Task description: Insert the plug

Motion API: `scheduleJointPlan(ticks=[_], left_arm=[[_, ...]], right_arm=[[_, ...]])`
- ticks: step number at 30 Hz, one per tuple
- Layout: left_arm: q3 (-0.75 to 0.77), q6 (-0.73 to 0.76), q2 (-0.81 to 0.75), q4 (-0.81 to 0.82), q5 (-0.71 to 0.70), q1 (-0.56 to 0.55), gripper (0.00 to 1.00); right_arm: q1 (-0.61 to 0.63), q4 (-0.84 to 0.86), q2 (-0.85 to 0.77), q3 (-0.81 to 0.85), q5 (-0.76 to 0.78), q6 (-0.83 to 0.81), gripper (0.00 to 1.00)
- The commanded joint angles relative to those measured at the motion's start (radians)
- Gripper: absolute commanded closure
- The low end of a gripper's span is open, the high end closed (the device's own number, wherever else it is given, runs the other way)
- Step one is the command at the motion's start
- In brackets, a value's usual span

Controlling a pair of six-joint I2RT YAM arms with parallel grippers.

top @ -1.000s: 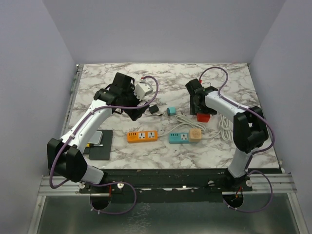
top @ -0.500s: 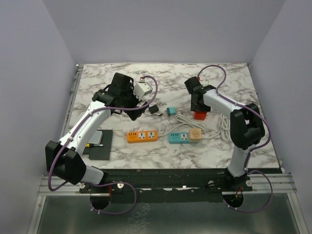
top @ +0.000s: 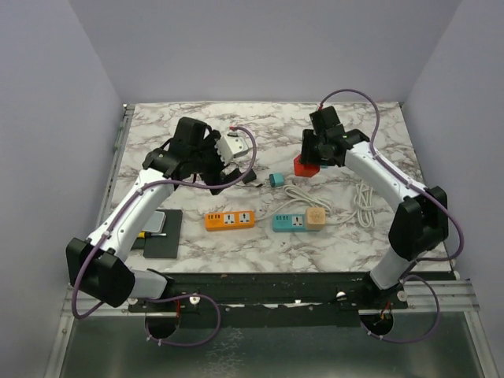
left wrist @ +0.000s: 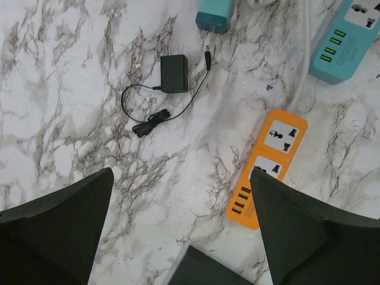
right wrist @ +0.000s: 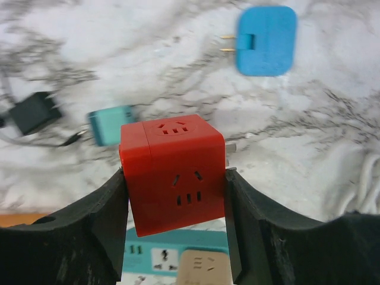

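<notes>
My right gripper (top: pixel 309 160) (right wrist: pixel 175 178) is shut on a red cube plug (top: pixel 303 166) (right wrist: pixel 172 172) and holds it above the table, with its prongs on the right side in the right wrist view. An orange power strip (top: pixel 230 220) (left wrist: pixel 267 169) lies at front centre. A teal power strip (top: pixel 290 224) (left wrist: pixel 347 38) lies to its right, with a beige cube plug (top: pixel 316 218) (right wrist: pixel 205 267) seated in it, right below the red cube. My left gripper (top: pixel 222 176) (left wrist: pixel 181 237) is open and empty above the marble beside the orange strip.
A small teal plug (top: pixel 276 179) (left wrist: pixel 214 13) (right wrist: pixel 111 124) and a black adapter with a thin cord (top: pixel 248 176) (left wrist: pixel 174 73) lie mid-table. A blue plug (right wrist: pixel 266 40) lies further back. A white cable coil (top: pixel 364 201) lies right. A black pad (top: pixel 164 234) is at front left.
My right gripper has lifted the red cube plug off the table and carried it left and away from me. My left arm has shifted slightly.
</notes>
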Motion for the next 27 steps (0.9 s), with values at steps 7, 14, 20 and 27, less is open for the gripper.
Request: scheduleJointPlan(ticks=[7, 14, 20, 27], left_arm=[[-0.038, 0.153, -0.196, 0.207, 0.394, 0.005, 0.01], [-0.076, 0.223, -0.231, 0.213, 0.521, 0.002, 0.01], [-0.109, 0.182, -0.269, 0.281, 0.519, -0.002, 0.01], [-0.154, 0.093, -0.302, 0.427, 0.471, -0.049, 0.01]], right_arm=[[-0.003, 0.164, -0.203, 0.042, -0.61, -0.004, 0.92], [0.0, 0.279, -0.248, 0.043, -0.83, 0.103, 0.91], [0.009, 0.366, -0.262, 0.019, -0.926, 0.162, 0.9], [0.037, 0.516, -0.27, -0.024, -1.0, 0.245, 0.89]])
